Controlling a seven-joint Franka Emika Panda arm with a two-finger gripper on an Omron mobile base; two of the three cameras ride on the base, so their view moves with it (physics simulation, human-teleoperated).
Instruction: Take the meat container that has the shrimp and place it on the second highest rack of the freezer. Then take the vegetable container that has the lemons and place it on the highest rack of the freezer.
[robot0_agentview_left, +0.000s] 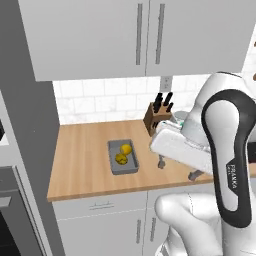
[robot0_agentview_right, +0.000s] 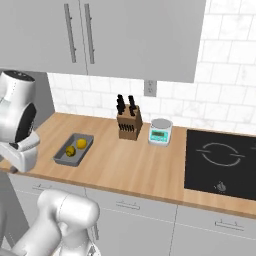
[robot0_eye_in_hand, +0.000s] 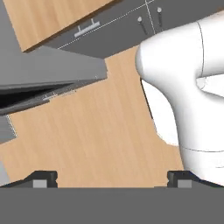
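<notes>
A grey tray (robot0_agentview_left: 125, 168) (robot0_agentview_right: 62, 158) lies on the wooden counter (robot0_agentview_left: 85, 165) with two yellow lemons (robot0_agentview_left: 123, 153) (robot0_agentview_right: 76, 147) in it. My gripper (robot0_agentview_left: 177, 169) hangs open to the right of the tray, over the counter's front edge, and holds nothing. In the hand view the gripper (robot0_eye_in_hand: 113, 179) has its fingertips (robot0_eye_in_hand: 43, 177) wide apart and looks down at a wooden floor and the cabinet fronts. The shrimp container and the freezer are out of view.
A knife block (robot0_agentview_left: 157, 117) (robot0_agentview_right: 129, 125) stands at the back of the counter, with a kitchen scale (robot0_agentview_right: 160, 131) and a black cooktop (robot0_agentview_right: 220, 157) further right. Wall cabinets (robot0_agentview_left: 135, 35) hang above. A tall grey panel (robot0_agentview_left: 25, 125) and an oven (robot0_agentview_left: 10, 215) stand at the left.
</notes>
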